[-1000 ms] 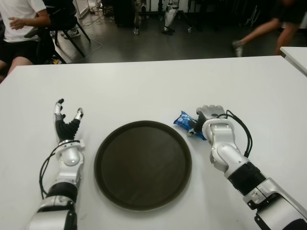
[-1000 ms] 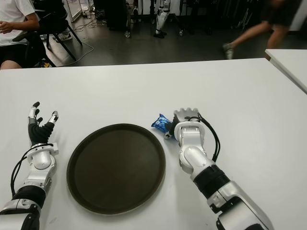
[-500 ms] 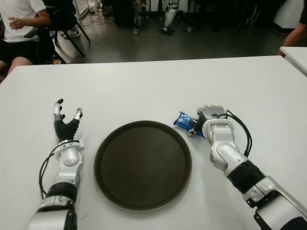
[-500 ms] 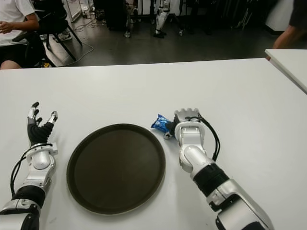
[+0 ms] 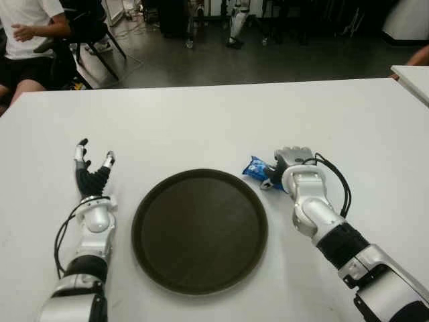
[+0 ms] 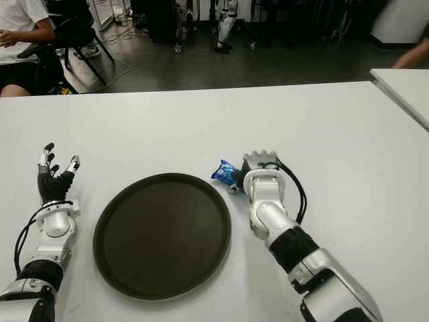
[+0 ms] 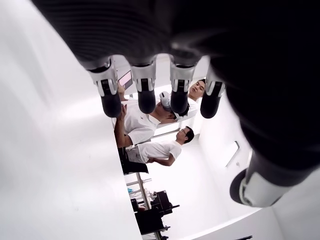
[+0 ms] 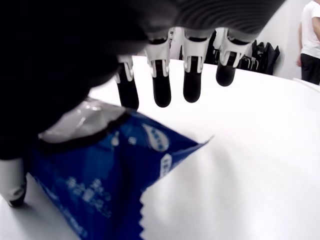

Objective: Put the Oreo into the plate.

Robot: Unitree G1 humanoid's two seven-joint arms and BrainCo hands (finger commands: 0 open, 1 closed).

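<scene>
Right wrist view is where the Oreo (image 8: 107,170) is best read: a small blue foil packet with a crimped, serrated end, lying under the palm of the right hand (image 5: 293,163), with the four fingers (image 8: 162,85) extended beyond and above it rather than wrapped round it. The thumb is only partly seen at the near edge of the packet, so it cannot be said with certainty that a grip has been closed; the hand is judged open over the packet, not clamped.

The packet is judged to be light, with a thin, slick, crinkling wrapper and brittle contents. A pinch across its middle, thumb against fingers, is likely to be best, with modest force; the flat sealed ends would probably slip or fold.

From the eye views something else is learned: the packet pokes out from the thumb side of the right hand, on the white table (image 5: 201,121), and the dark round plate (image 5: 200,230) lies just beyond it on that same side, apart from it. The plate is not seen in the wrist view.

The left hand (image 5: 92,169) shows at the far side of the plate, fingers spread and raised, nothing held, as its wrist view confirms.
</scene>
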